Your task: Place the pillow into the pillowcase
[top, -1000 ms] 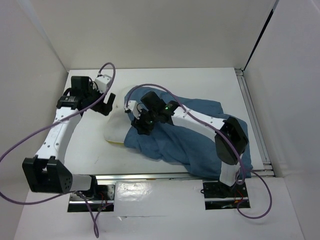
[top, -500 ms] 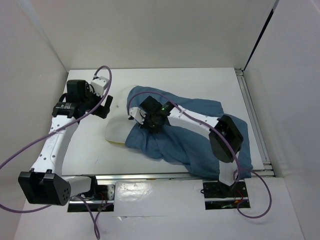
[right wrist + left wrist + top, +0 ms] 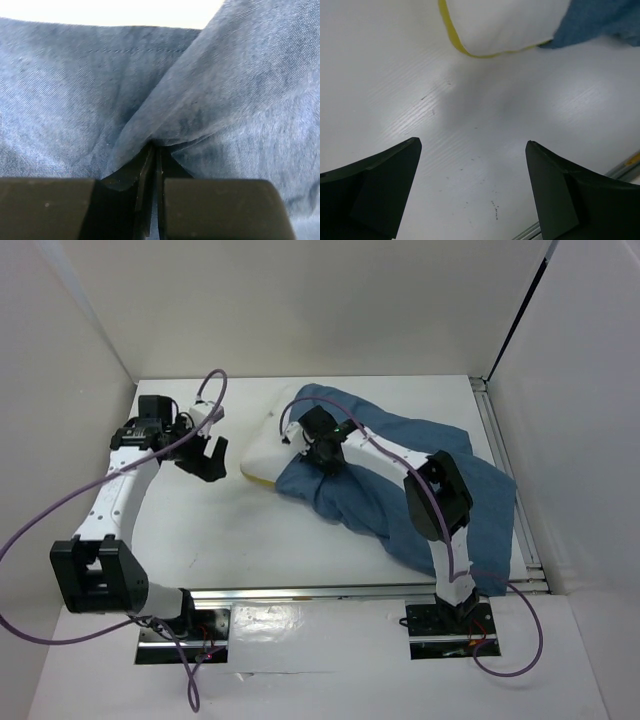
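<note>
Right claw (image 3: 154, 152) tight on pillowcase (image 3: 65, 100) fold

Shows the right gripper (image 3: 154, 150) at bottom centre, dark jaws pressed almost together on a fold of the dusty-blue pillowcase (image 3: 75, 100). Shows a ridge of cloth rising from the pinch toward the upper right, a stitched seam line (image 3: 115, 50) crossing the upper left, and a thin white strip (image 3: 125, 12) along the top edge.
</note>
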`<state>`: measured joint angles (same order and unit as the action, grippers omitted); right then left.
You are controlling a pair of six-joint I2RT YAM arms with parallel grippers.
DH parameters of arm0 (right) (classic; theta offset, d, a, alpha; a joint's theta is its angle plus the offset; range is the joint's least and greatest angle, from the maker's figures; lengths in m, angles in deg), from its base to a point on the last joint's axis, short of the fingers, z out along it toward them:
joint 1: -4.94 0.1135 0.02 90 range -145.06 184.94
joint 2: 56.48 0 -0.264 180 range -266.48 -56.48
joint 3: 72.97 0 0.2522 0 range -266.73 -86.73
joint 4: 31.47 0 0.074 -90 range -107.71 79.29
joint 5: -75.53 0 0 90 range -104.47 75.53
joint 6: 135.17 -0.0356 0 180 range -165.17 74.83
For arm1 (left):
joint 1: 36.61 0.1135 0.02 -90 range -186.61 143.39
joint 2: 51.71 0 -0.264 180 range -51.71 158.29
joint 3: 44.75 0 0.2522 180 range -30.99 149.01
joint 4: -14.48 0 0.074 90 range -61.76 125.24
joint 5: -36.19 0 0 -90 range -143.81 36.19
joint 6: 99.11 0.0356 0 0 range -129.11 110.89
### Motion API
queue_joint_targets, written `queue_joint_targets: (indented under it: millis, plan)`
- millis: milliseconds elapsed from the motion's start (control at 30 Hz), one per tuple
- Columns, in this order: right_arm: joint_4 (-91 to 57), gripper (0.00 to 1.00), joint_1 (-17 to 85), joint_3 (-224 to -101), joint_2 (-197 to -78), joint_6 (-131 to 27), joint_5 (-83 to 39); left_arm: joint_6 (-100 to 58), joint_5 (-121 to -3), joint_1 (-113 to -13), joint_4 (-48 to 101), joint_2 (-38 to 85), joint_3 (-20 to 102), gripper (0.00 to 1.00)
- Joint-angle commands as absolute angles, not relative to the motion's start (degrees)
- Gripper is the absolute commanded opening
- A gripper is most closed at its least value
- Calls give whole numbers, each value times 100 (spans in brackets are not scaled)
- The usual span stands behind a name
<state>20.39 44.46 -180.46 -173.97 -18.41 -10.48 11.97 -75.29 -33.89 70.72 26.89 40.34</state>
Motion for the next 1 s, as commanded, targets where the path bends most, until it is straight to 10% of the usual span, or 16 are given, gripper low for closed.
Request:
queue_joint_targets:
  millis: [0,133,367,967]
  plan:
    - [2017,11,4273,-18357,-17601,-1731,-480,1795,-8797,-3257,7892,3210,4511,100]
    - [2254,19,4326,-18525,-17443,-1933,-971,1902,-9448,-3152,8202,4123,4924,100]
    - [1693,62,4844,-17858,-16292,-2065,-1912,1227,-10417,-3090,8229,5628,6277,100]
    - [1560,72,5266,-18947,-17188,-2171,-894,698,-10381,-3309,7737,7572,7791,100]
